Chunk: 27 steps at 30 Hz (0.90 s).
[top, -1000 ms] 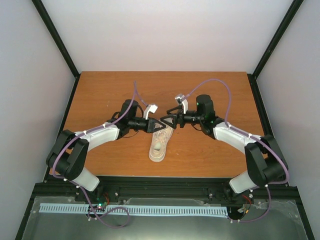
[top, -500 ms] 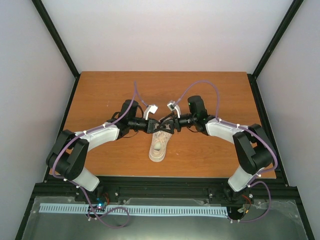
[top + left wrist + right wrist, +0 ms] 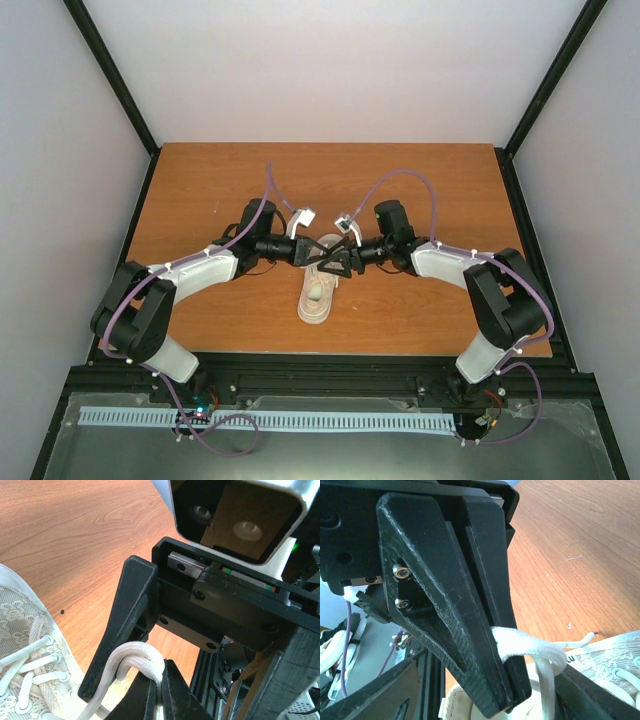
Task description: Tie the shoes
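Note:
The cream sneaker (image 3: 316,296) lies mid-table with its toe toward the back wall. Both grippers meet above its laced part. My left gripper (image 3: 320,252) is shut on a loop of pale lace (image 3: 138,658), which is pinched between its fingertips (image 3: 175,692). My right gripper (image 3: 334,264) is closing on another lace loop (image 3: 534,649). In the left wrist view, a finger of the right gripper (image 3: 126,620) stands right against the left one's loop. The sneaker's lace rows (image 3: 30,652) show at the lower left of that view. In the right wrist view the shoe (image 3: 620,667) lies below the jaws.
The wooden table (image 3: 200,190) has black frame posts at its back corners and pale walls around it. A black rail and a white slotted strip (image 3: 260,420) run along the near edge. Purple cables arc over both arms.
My right gripper has moved left and slightly down until it overlaps the left gripper above the shoe. It looked open a second ago and is now closing. The left arm has barely moved.

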Available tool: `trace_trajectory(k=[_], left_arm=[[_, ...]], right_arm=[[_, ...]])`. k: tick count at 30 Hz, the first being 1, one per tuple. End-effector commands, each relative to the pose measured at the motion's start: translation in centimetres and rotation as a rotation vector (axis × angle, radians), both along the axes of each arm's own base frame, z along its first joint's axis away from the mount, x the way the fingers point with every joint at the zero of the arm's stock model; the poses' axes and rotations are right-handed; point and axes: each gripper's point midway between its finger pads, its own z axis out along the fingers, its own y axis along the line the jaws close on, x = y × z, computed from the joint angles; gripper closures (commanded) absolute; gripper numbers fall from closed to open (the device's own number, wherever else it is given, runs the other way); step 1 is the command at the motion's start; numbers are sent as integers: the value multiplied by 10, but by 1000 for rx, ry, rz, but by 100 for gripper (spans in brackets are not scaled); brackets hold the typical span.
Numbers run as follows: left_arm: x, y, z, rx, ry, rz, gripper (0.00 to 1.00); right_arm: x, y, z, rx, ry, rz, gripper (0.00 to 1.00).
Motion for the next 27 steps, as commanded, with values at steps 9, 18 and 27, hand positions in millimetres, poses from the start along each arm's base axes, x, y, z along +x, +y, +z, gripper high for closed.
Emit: trace_trajectory(k=[9, 18, 27], left_arm=[[5, -3, 21, -36, -46, 4, 99], [5, -3, 21, -38, -43, 5, 99], [6, -1, 21, -27, -50, 25, 99]], right_arm=[[-2, 3, -9, 4, -32, -8, 53], [6, 5, -12, -5, -72, -50, 79], [13, 4, -15, -24, -103, -105, 97]])
